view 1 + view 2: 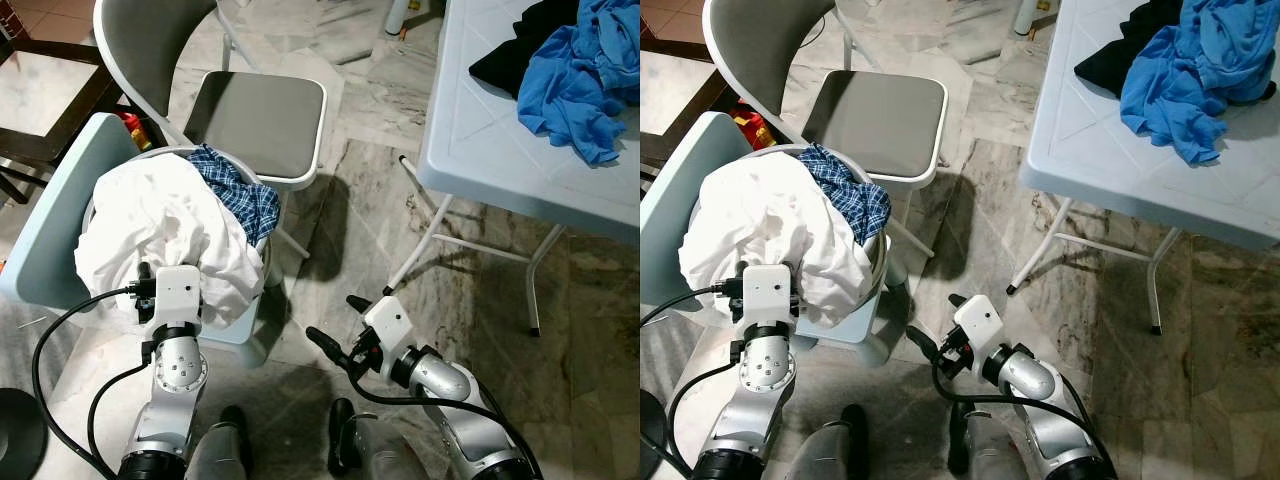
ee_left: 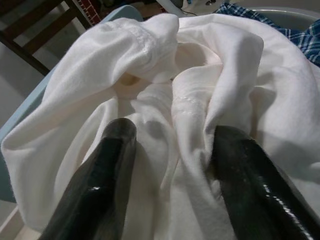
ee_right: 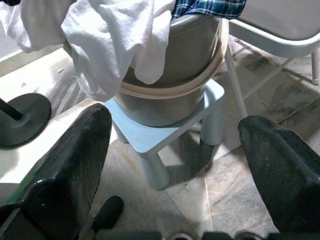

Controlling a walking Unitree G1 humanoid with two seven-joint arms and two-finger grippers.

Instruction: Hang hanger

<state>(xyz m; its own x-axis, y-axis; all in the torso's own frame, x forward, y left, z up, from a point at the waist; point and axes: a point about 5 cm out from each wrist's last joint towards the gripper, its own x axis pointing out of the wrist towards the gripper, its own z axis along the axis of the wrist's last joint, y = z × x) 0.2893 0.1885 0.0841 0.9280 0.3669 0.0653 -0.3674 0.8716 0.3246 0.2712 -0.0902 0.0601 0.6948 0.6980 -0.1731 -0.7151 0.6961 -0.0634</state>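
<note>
Basket point(image 3: 185, 85) of clothes point(image 1: 160, 225) on stool point(image 3: 165, 132), front left; chair point(image 1: 260, 120) behind it. Table point(image 1: 500, 140) at right, clothes pile point(image 1: 570, 70) on it.

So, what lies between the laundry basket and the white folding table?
In the left eye view, a grey-seated folding chair stands just beyond the laundry basket; between chair and white folding table there is bare marble floor.

1. White garment point(image 1: 160, 235) and blue plaid cloth point(image 1: 240, 195) heaped in a grey basket point(image 3: 187, 80) on a pale blue stool point(image 3: 165, 132).
2. Grey folding chair point(image 1: 255, 120) behind.
3. Blue clothing point(image 1: 580, 75) on a white table point(image 1: 500, 150).
</note>
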